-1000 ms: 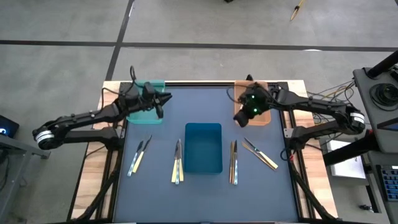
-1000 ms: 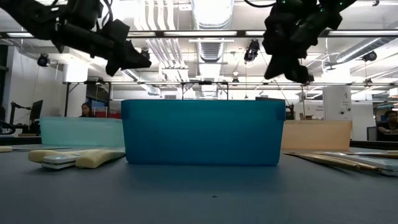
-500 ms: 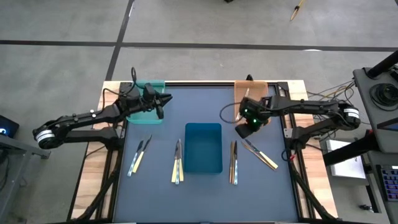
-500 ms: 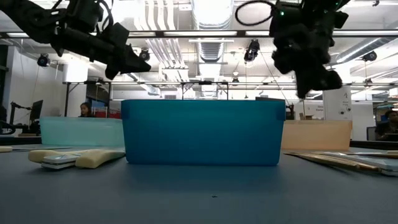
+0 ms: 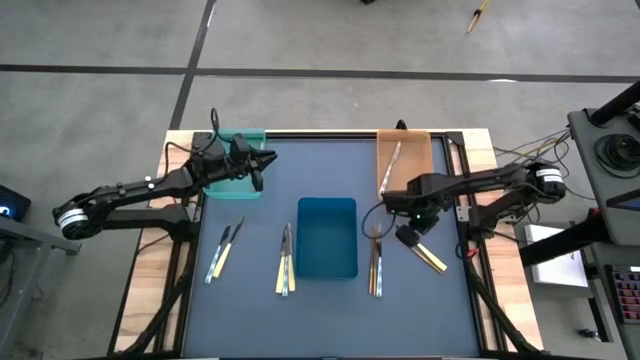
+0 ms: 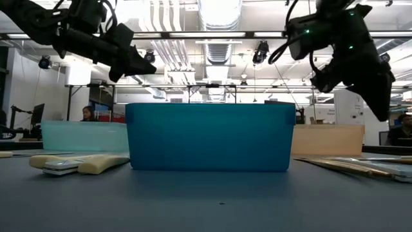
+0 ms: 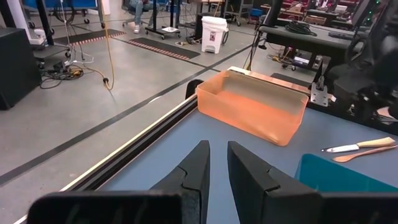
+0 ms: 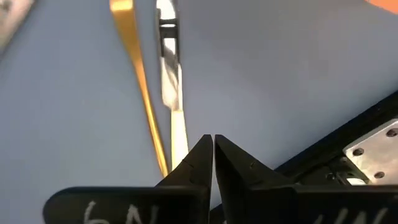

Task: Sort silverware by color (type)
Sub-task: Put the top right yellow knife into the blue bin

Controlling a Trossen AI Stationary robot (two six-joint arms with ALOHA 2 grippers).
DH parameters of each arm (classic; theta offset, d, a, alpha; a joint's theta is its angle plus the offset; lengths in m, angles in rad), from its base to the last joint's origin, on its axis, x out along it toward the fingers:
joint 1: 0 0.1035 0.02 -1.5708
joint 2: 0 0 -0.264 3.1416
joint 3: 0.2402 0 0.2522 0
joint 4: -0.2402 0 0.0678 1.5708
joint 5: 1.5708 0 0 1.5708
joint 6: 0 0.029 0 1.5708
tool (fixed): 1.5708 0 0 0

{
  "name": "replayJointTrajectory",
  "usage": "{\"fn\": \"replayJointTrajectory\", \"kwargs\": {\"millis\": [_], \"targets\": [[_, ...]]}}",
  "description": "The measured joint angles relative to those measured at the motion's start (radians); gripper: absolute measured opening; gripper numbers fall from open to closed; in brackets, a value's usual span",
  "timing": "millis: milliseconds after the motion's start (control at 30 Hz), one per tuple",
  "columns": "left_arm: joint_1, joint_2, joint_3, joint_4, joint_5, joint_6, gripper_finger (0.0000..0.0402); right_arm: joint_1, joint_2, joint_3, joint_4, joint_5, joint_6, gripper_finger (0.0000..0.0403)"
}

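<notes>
The silverware lies in small groups on the dark mat: one at the left [image 5: 222, 250], one [image 5: 286, 260] and one [image 5: 375, 262] on either side of the blue tray [image 5: 327, 237], and a crossed pair [image 5: 425, 252] at the right. A further piece [image 5: 393, 165] lies in the orange tray [image 5: 404, 145]. My right gripper [image 5: 408, 235] is shut and points down above the right pair's gold handle [image 8: 140, 81] and cream-handled knife [image 8: 169, 81], clear of the table [image 6: 380, 103]. My left gripper [image 5: 262, 160] hangs by the teal tray [image 5: 250, 140], fingers a little apart [image 7: 217, 168], holding nothing.
The three trays stand in a spread: teal far left, orange far right, blue in the middle. Bare mat lies between the groups and along the near edge. Black rails [image 5: 462, 215] and wooden boards edge the table. The room beyond shows in the low view.
My right gripper has moved from over the orange tray toward the table's near edge and down, tipping from a shallow slant to point nearly straight down, staying shut. It now hangs over the right pair of silverware. My left arm has kept still.
</notes>
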Motion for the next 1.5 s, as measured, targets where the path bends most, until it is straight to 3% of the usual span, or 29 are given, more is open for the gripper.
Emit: {"fn": "replayJointTrajectory", "kwargs": {"millis": [533, 933, 1500], "targets": [[0.0, 0.0, 0.0, 0.001, 0.0, 0.004, 0.0039, 0.11, 0.003, -0.094, 0.082, -0.006, 0.031, 0.0012], [0.0, 0.0, 0.0, 0.001, 0.0, 0.004, 0.0039, 0.138, 0.003, -0.115, 0.191, -0.004, 0.066, 0.0102], [0.0, 0.0, 0.0, 0.008, 0.0, 0.004, 0.0039, 0.233, 0.004, -0.197, 0.302, 0.051, 0.197, 0.0103]]}}
